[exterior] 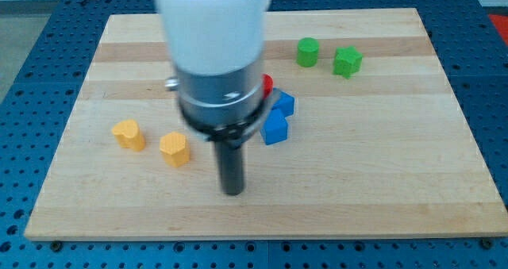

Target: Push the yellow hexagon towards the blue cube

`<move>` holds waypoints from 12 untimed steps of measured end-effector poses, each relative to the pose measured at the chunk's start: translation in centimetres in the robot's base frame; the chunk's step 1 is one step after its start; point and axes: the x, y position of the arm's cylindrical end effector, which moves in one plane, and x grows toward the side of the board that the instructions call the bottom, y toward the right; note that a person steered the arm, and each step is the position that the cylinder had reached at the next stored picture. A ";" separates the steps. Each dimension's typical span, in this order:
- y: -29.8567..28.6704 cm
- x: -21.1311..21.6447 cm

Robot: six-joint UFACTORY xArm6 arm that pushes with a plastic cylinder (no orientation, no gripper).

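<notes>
The yellow hexagon [175,149] lies left of centre on the wooden board [381,158]. A blue cube [275,129] sits to its right, past my arm, touching a second blue block [283,103] above it. My tip [232,192] rests on the board below and to the right of the yellow hexagon, about a block's width away, and below-left of the blue cube. It touches no block.
A second yellow block [128,134], heart-like, lies left of the hexagon. A red block [267,84] is mostly hidden behind my arm. A green cylinder [307,51] and a green star-like block [347,61] sit at the view's top right.
</notes>
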 end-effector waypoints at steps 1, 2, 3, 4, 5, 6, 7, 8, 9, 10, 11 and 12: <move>-7.3 0.0; -10.9 -1.1; -10.9 -3.3; -10.8 -3.7; -10.2 -4.1; -9.4 -5.3; -9.3 -6.6; -7.5 -7.2; -5.4 -7.3; -3.1 -7.3; -1.3 -7.2; -2.6 -4.9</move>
